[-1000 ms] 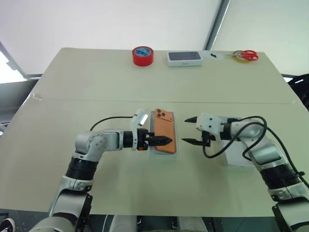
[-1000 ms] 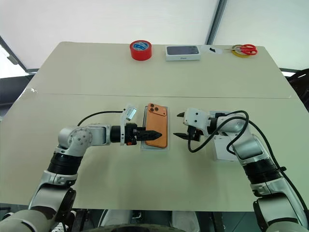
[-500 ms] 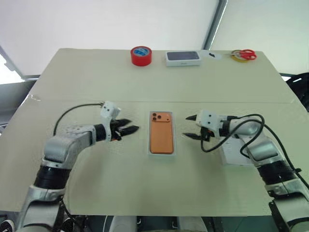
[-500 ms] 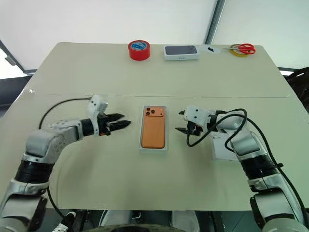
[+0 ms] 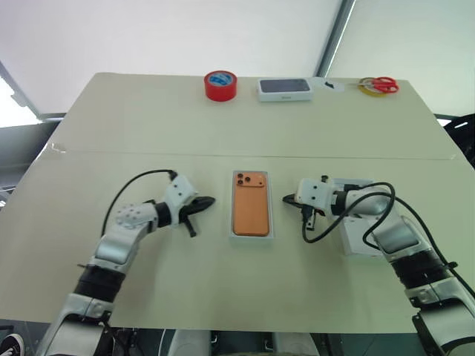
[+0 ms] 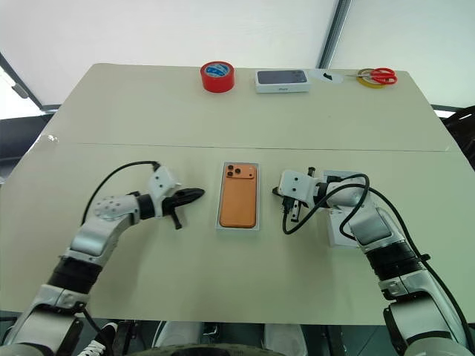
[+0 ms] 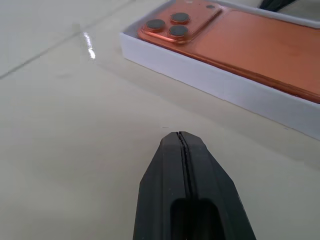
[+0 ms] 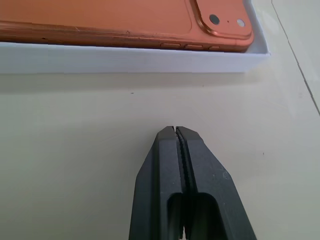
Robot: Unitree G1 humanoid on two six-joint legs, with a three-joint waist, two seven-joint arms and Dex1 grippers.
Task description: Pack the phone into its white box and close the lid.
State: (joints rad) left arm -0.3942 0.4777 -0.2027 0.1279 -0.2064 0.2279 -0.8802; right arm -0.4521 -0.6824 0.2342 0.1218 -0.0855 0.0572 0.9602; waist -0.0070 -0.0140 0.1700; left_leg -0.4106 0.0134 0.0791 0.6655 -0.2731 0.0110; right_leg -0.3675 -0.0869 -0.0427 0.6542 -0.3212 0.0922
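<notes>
Both the left gripper (image 5: 206,201) and right gripper (image 5: 288,199) are pinched shut on nothing, flanking the white box (image 5: 252,235) where the phone (image 5: 251,205) already lies (camera side up), so fetching the lid (image 5: 361,236) beside the right arm looks next.

- Orange phone (image 5: 251,208) with three dark lenses, in a white box (image 5: 251,233).
- Red tape roll (image 5: 220,85) with a blue middle.
- White box with a dark top (image 5: 283,89).
- Red-handled scissors (image 5: 380,84).
- Plain pale beige table (image 5: 148,126).
- Black fingers (image 7: 185,195).
</notes>
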